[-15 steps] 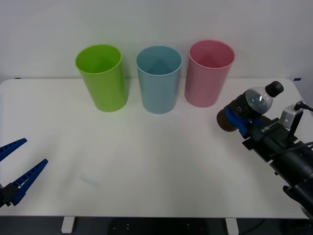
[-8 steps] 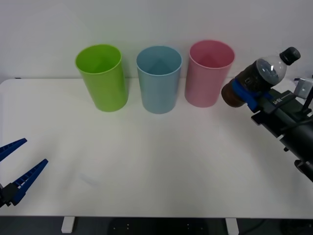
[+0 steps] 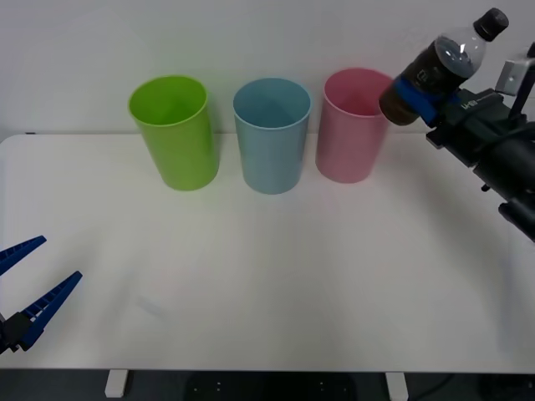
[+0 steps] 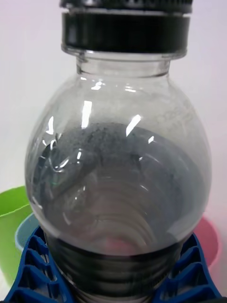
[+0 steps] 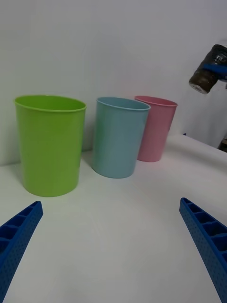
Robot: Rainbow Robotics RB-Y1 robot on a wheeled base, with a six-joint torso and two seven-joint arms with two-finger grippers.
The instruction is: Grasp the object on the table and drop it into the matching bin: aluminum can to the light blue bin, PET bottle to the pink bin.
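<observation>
A plain white wall (image 3: 251,42) runs across the far side, bare and evenly lit, with no strong shadows. The white tabletop (image 3: 276,276) meets it, its far corners rounded. Small dark marks sit at its far left and far right edges. Below the near edge, white legs (image 3: 115,383) stand on a dark floor (image 3: 251,386).

The PET bottle (image 4: 118,161) hides a small part of the pink bin (image 4: 210,241).
</observation>
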